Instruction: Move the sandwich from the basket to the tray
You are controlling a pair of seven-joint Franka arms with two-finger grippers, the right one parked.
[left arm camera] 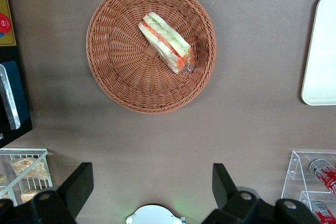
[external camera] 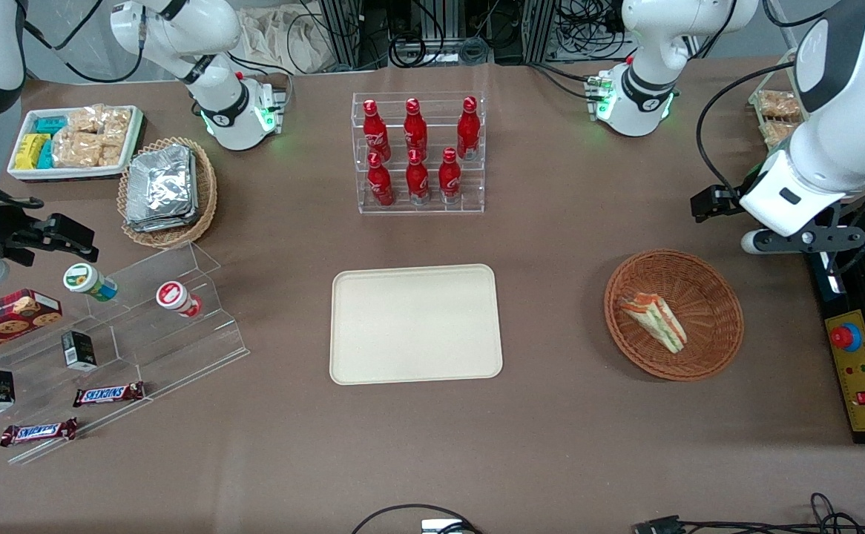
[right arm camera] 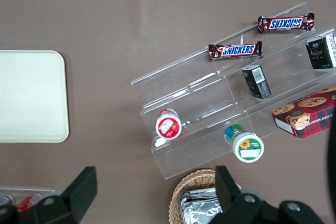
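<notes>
You had one sandwich (external camera: 656, 320) lying in one basket (external camera: 707, 289), one tray (external camera: 415, 324) bare beside it, six red bottles (external camera: 418, 148) racked, your gripper (left arm camera: 152, 190) spread wide, raised above the table near the basket.

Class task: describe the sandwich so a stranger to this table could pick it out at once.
Start at the cream tray in the table's middle, then look toward the working arm's end to the round reddish-brown basket. The sandwich lies inside it, with the hand open above the table beside the basket. It is the only thing in the basket: a white-bread wedge with green and orange-red layers.
</notes>
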